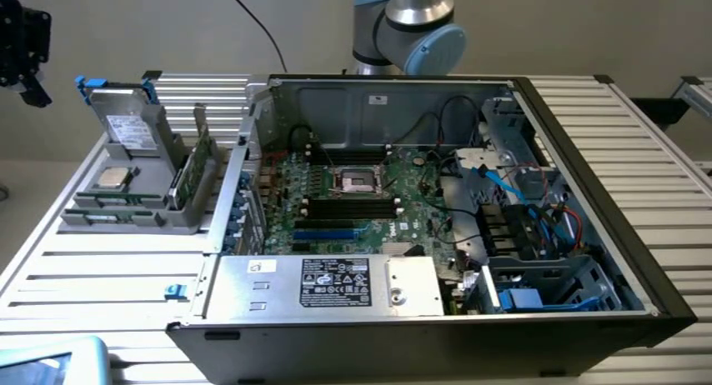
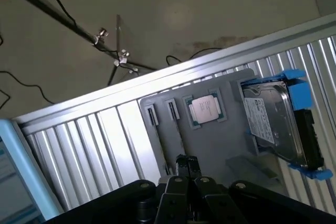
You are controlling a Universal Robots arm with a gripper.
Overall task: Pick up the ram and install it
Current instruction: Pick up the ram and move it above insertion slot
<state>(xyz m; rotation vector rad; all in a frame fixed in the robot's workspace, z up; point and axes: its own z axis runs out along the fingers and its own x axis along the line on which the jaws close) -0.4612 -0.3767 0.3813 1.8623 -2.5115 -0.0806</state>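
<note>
Ram parked in holder, gripper clear of it.
In the exterior view, the ram [image 1: 185,181] is seen upright in the grey holder [image 1: 122,218] beside the computer case [image 1: 579,235], the gripper [image 1: 32,85] raised at that view's far left. In the wrist view, its fingertips [image 2: 185,163] are pressed together on nothing, above the holder [image 2: 210,145].

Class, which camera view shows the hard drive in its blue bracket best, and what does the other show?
The wrist view: the hard drive is close, its labelled face and blue bracket ends plain. The exterior view shows it standing upright in the grey holder at the exterior view's left, far from the camera.
</note>
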